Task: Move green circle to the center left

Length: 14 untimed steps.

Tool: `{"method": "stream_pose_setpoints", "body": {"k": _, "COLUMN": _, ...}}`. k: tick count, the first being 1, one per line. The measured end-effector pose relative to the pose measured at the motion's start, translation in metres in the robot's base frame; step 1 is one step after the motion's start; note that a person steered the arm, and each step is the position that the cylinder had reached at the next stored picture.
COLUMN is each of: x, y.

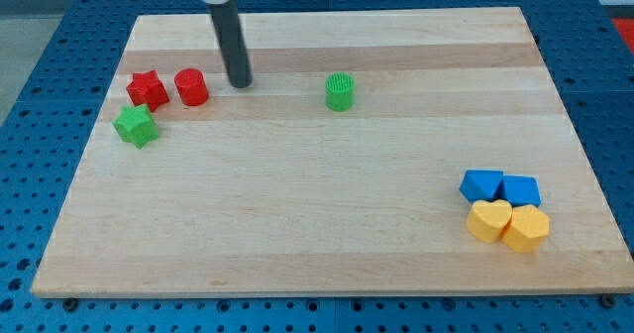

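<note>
No fingers exist on this arm; it ends in a straight dark rod that grips nothing, and my tip (240, 83) rests on the worktop in the upper left of the frame. It stands just to the right of the red cylinder, close beside it though I cannot tell if they touch, and well to the left of the green circle.

No brand, label or readable writing shows on anything in view.

Largest is the blue perforated base (40, 36), a grid of small holes framing the scene on every side. On it lies the worktop (317, 214), a pale wooden board of joined strips with grain running left to right, its near edge wider than its far edge.

The blocks come next. At the lower right of the frame four sit bunched and touching: a blue block (481, 185) and a second blue block (521, 189) side by side, with a yellow heart-like block (488, 220) and a yellow hexagonal block (526, 228) just below them. At the upper left, a red star-like block (147, 89) sits just beside the red cylinder (191, 87), and a green star-like block (136, 125) lies just below the red one.

The green circle (340, 92), a small ribbed cylinder, stands alone slightly right of centre in the upper part of the board.
</note>
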State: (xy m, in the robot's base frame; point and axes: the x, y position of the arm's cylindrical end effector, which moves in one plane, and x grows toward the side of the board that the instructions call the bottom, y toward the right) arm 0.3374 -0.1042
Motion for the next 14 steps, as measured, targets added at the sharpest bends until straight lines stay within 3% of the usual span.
{"method": "stream_pose_setpoints", "body": {"k": 2, "x": -0.015, "y": 0.104}}
{"method": "stream_pose_setpoints", "body": {"k": 4, "x": 0.001, "y": 0.150}}
{"method": "stream_pose_setpoints", "body": {"k": 10, "x": 0.095, "y": 0.086}}
{"method": "stream_pose_setpoints", "body": {"k": 14, "x": 0.079, "y": 0.050}}
